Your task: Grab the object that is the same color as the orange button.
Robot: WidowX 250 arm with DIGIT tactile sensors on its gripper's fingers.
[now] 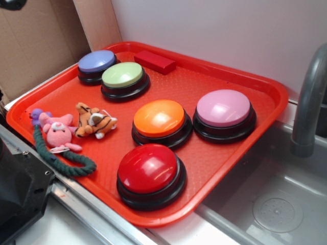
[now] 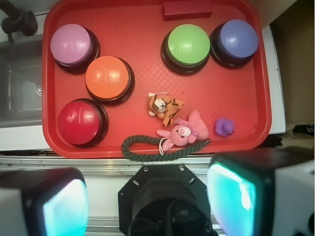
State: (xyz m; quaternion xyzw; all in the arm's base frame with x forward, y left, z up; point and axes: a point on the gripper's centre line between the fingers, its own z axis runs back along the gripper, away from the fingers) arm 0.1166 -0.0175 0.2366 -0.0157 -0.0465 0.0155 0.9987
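- Here we are above the red tray (image 2: 251, 98), which sits on the counter (image 1: 189, 232) beside a metal sink (image 1: 286, 204).
- The tiger (image 2: 164, 107) lies on its side on the tray floor, orange with black stripes, white face turned toward the orange button (image 2: 108, 77).
- Tiger and orange button are near each other but clearly apart; bare tray shows between them.
- Right against the tiger's other side is the pink pig (image 2: 183, 130), touching it or very nearly; the wrist view is too tight to separate them.
- The pig lies on a dark green rope (image 2: 147, 150) that curves along the tray's near edge.
- A small purple toy (image 2: 225, 127) sits just beyond the pig.
- Around the orange button: the red button (image 2: 80, 122) close by, the pink button (image 2: 71, 45) on the far side, the green button (image 2: 187, 45) and blue button (image 2: 237, 39) further along.
- A red block (image 2: 188, 9) rests at the tray's back edge.
- The gripper (image 2: 147, 196) hangs over the counter edge, short of the tray, jaws spread wide apart with nothing between them.
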